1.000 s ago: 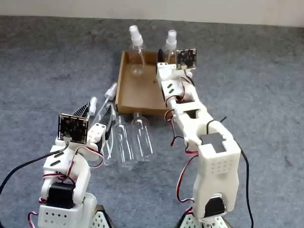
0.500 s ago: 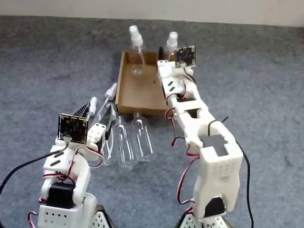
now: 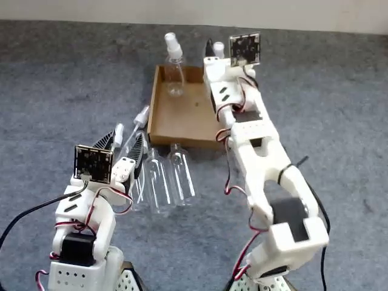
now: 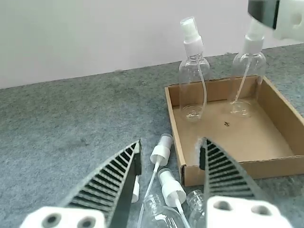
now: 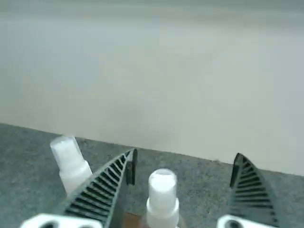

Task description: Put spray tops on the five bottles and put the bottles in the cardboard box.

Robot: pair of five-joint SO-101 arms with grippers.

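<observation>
Two clear bottles with white spray tops stand at the far end of the cardboard box (image 3: 182, 124): one (image 3: 174, 66) on the left, the other (image 4: 248, 66) on the right. My right gripper (image 5: 184, 164) is open, its fingers on either side of the right bottle's spray top (image 5: 162, 190) without touching it. Three bottles without tops (image 3: 160, 179) lie side by side in front of the box. Loose spray tops (image 4: 161, 151) (image 4: 172, 186) lie by their necks. My left gripper (image 4: 171, 145) hangs open above them and holds nothing.
Grey carpet covers the table on all sides. A pale wall runs along the far edge behind the box. The right arm (image 3: 254, 139) stretches along the box's right wall.
The right arm has stretched farther and risen; its gripper has moved up along the right bottle, from its body to its spray top. The left arm has stayed still.
</observation>
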